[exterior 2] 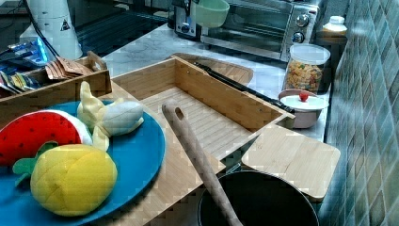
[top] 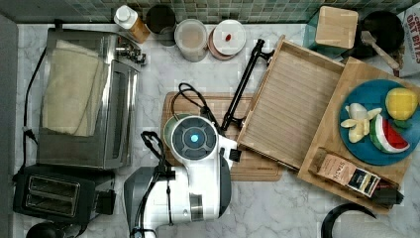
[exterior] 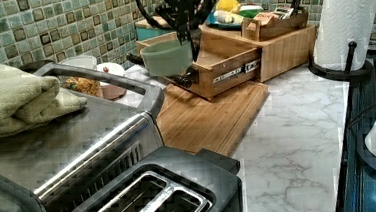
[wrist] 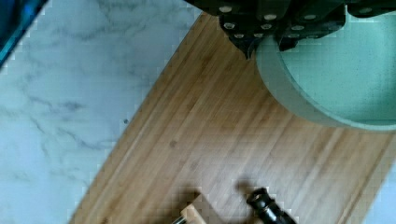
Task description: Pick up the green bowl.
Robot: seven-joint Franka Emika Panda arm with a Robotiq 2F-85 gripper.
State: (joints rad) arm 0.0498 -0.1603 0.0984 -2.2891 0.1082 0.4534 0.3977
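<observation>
Left view had my gripper point(exterior: 187, 33) in the upper middle of the frame, fingers pinched on the rim of the green bowl point(exterior: 166, 57), one finger inside the wall and one outside. Bowl hung clear of the wooden cutting board point(exterior: 212, 119), with visible air between its base and the wood, so I read the step as the lift: grasp made, bowl off the surface, task nearly done. Wrist view agreed: the bowl point(wrist: 336, 79) sat in the upper right of the frame, right against my fingertips point(wrist: 243, 35), rim caught between them, board point(wrist: 224, 154) well below. Right view put the bowl point(exterior 2: 209, 12) at the top middle of the frame, in front of the toaster oven point(exterior 2: 263, 23). Top view showed just a sliver of green rim point(top: 169, 126) left of centre, the rest under my arm point(top: 194, 173). Bowl looked roughly level in the left view, hanging off one side of the gripper. Next move, as I judged it, called for a steady hold and a slow rise: a one-sided rim pinch lets the bowl pivot or slip if jerked. The open wooden drawer tray point(exterior: 218, 66) sat just behind the bowl in the left view, so any sideways travel needed to clear it.
</observation>
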